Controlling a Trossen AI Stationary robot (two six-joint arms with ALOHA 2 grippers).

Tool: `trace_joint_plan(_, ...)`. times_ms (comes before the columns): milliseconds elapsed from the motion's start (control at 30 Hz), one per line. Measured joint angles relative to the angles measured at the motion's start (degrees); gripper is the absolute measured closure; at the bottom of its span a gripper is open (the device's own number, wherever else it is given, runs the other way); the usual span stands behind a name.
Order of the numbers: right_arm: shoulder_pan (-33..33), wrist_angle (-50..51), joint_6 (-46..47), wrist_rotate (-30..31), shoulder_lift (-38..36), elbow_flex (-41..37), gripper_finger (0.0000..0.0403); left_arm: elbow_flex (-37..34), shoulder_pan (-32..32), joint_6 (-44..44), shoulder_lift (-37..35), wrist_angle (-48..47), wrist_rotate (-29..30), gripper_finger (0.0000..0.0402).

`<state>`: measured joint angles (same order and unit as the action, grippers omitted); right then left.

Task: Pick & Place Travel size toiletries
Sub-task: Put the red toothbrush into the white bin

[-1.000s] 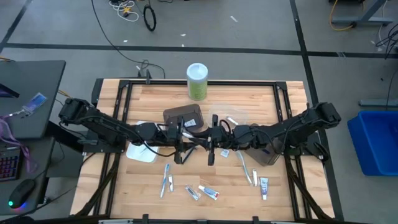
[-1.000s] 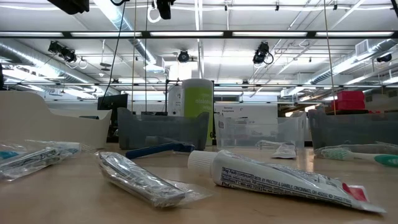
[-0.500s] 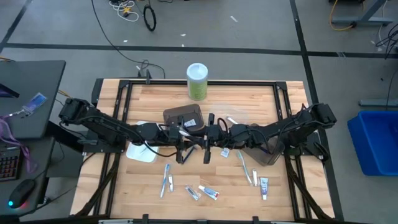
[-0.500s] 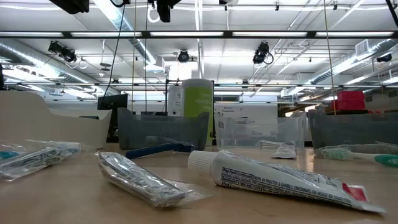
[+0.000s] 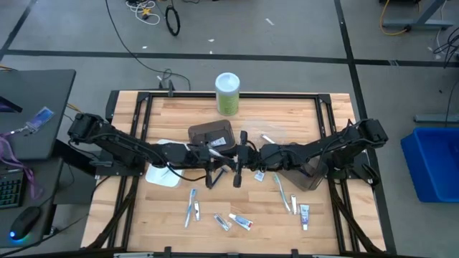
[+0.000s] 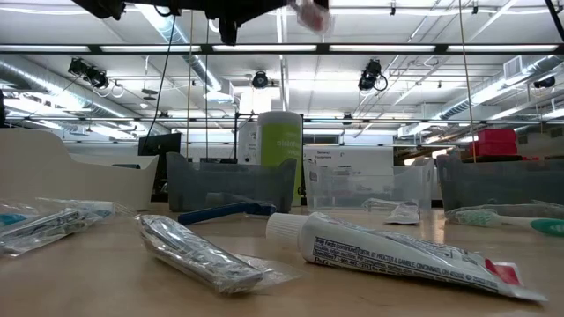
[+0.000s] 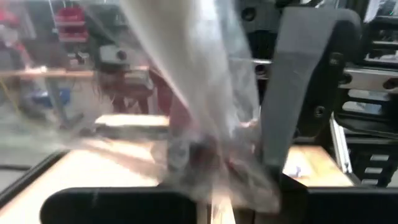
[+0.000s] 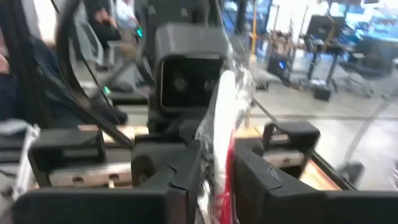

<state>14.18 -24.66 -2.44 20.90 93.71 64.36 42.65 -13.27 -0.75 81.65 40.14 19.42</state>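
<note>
1. Both arms meet over mid-bench, pincers facing each other, well above the wooden bench.
2. Left pincer: pinching a clear-wrapped white packet with red print; in the left wrist view the wrap sits between its fingers.
3. Right pincer: the same packet stands upright between its dark fingers, fingers just beside the wrap on both sides. Can't tell if they press it or stand slightly spread.
4. Low view: the packet shows blurred at the top edge, high above the bench.
5. Remaining toiletries lie on the near half of the bench: slim blue-white toothbrushes, a silvery foil packet, a small white tube with red-blue marks, another toothbrush, a white tube.
6. Dark plastic tray sits mid-bench behind the pincers; white tray under the left arm; dark tray under the right arm.
7. Tall green canister with white lid stands at the far edge.
</note>
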Motion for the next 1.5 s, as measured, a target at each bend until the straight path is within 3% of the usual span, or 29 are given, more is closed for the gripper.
trace_joint_plan(133,0.20,6.35,0.49,3.93,-0.56,0.00,0.0285,0.00,0.04,-1.94,0.06,-4.25,0.94,0.0372)
trace_joint_plan(367,1.19,12.49,2.19,4.22,-2.27,-0.04,0.0245,0.00,0.06,-8.71,-0.17,-15.08,5.00,0.0374)
trace_joint_plan(633,3.54,23.30,2.23,4.53,-2.31,-0.04,0.0224,-0.02,-0.07,-16.32,-8.62,-31.18,6.54,0.0375)
trace_joint_plan(733,4.14,28.40,4.09,4.47,-2.31,-0.04,0.0225,0.14,-0.07,-22.61,-14.21,-42.57,6.52,0.0375)
trace_joint_plan(933,4.30,36.74,7.93,4.54,-2.31,-0.04,0.0233,7.24,-0.06,-37.14,-22.83,-78.75,7.67,0.0375)
trace_joint_plan(1033,4.27,38.77,9.20,4.52,-2.31,-0.04,0.0236,10.37,-0.05,-48.18,-23.79,-94.50,4.52,0.0375)
trace_joint_plan(1167,4.27,39.31,9.73,3.82,-2.31,-0.04,0.0235,9.98,-0.07,-61.15,-23.43,-108.65,-4.93,0.0374)
trace_joint_plan(1333,4.25,39.30,12.27,-3.18,-2.31,-0.04,0.0240,4.42,-0.07,-70.77,-21.56,-111.57,-10.31,0.0359)
trace_joint_plan(1500,4.27,39.27,13.57,-9.03,-2.31,-0.04,0.0242,-0.26,-0.07,-70.94,-20.02,-109.05,-13.83,0.0345)
